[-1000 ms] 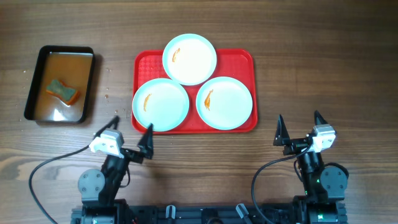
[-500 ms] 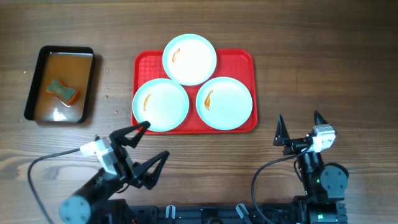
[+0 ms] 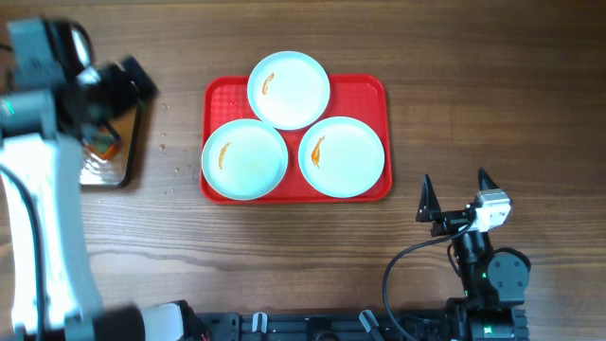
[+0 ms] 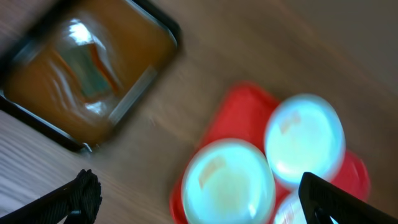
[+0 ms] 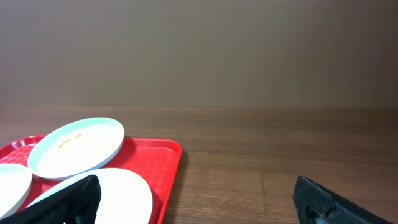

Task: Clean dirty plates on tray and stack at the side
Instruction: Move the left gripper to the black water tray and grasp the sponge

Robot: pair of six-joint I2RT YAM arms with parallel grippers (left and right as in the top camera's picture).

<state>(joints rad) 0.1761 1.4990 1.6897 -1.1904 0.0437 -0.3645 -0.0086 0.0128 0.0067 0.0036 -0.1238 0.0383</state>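
Note:
Three white plates lie on the red tray [image 3: 369,90], each with an orange smear: the far one [image 3: 289,90], the left one [image 3: 244,159] and the right one [image 3: 342,156]. My left gripper [image 3: 118,83] is raised high over the table's left side, open and empty. Its blurred wrist view shows the open jaws [image 4: 202,202], the tray [image 4: 239,112] and plates [image 4: 230,180] [image 4: 305,137] below. My right gripper [image 3: 455,189] rests open and empty at the front right, off the tray. Its view [image 5: 196,199] shows plates [image 5: 78,146] [image 5: 118,193] on the tray [image 5: 161,155].
A black pan [image 3: 125,166] of brownish water stands at the left, half hidden by my left arm, with a green and orange sponge [image 3: 104,144] in it. The pan [image 4: 155,28] and sponge [image 4: 87,68] also show in the left wrist view.
My left arm has swung up from the table's front edge to high over the pan at the far left. The right arm and the plates have not moved.

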